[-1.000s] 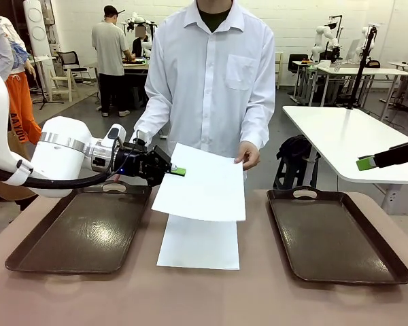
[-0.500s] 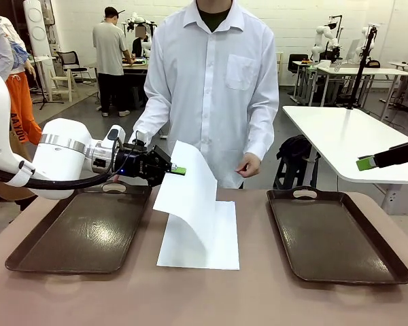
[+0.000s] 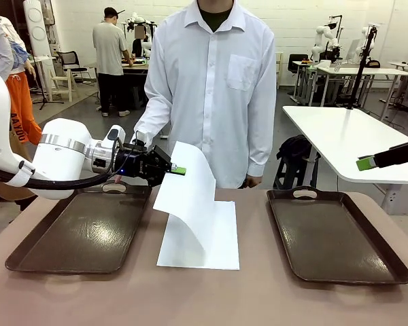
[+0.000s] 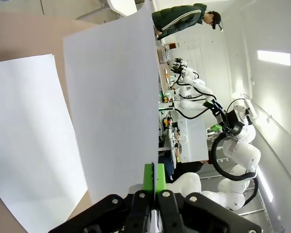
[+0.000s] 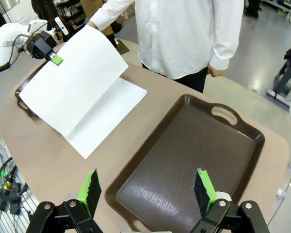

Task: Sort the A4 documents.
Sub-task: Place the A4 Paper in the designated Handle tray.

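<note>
Entry, sorting run: your left tool point(image 3: 179, 171) sits centre-left in the front frame, just above the far right corner of the left tray point(image 3: 81, 231). Its green pads are pressed together on the upper left edge of one of the A4 documents, the held sheet point(image 3: 187, 193). In the left wrist frame the same tool point(image 4: 154, 174) shows at bottom centre, with the pads pinching the sheet's near edge and the held sheet point(image 4: 111, 107) rising up the middle of the frame. The sheet hangs curved, high at the pinched side and drooping toward lower centre. There its free edge appears to rest on the flat sheet point(image 3: 204, 251), the second document. That one lies on the desk point(image 3: 258, 292) in the gap between the two trays, touching neither. From the right wrist frame you see the held sheet point(image 5: 72, 92) at upper left, leaning over the flat sheet point(image 5: 109, 114). Your right tool point(image 3: 367, 163) is at the right edge of the front frame, mid-height, well apart from the papers. In its own wrist frame the right tool point(image 5: 148, 191) has its pads spread wide with nothing between them, above the right tray point(image 5: 233, 131). The right tray point(image 3: 333, 234) is bare brown. A person point(image 3: 214, 88) in a white shirt stands at the far side of the desk, top centre, with one hand point(image 5: 214, 72) hanging beside the hip.
</note>
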